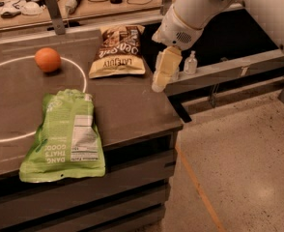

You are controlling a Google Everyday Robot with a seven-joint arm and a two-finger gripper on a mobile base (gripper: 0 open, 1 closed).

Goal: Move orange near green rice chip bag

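The orange sits at the back left of the dark table, on a white circle line. The green rice chip bag lies flat at the table's front left, white label up, well apart from the orange. My gripper hangs from the white arm over the table's right edge, far right of the orange and holding nothing that I can see.
A tan-and-brown chip bag lies at the back middle, between the orange and the gripper. Small clear bottles stand on a grey ledge to the right. A cluttered bench runs behind the table. Speckled floor lies to the right.
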